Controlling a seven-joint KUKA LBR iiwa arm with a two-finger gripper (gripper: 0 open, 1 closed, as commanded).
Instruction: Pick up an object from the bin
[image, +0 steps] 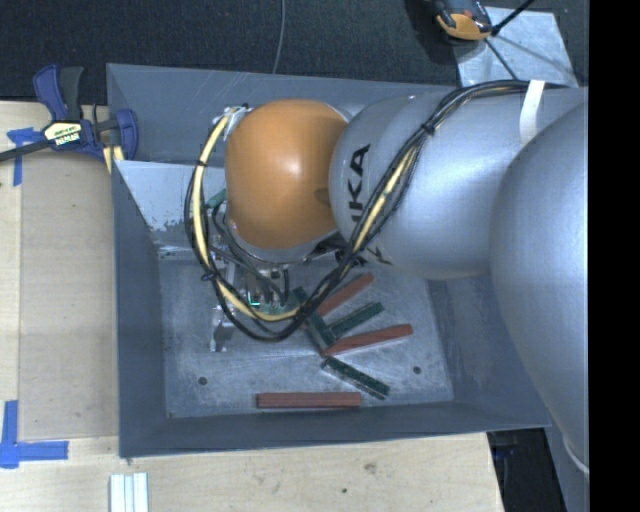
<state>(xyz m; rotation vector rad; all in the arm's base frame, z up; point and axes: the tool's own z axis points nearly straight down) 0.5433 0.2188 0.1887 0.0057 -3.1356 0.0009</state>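
Gripper (222, 330): hanging left of centre; open or closed, cannot tell. Risk: closing on bare bin floor (200, 385), missing stick heap (355, 340) lying rightward.

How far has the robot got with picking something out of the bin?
Reaching in looks done: the gripper sits low over the bin floor. I see nothing held yet. The long brown stick lies flat near the front wall, and the heap of green and brown sticks lies beside the gripper. Grabbing and lifting one are left.
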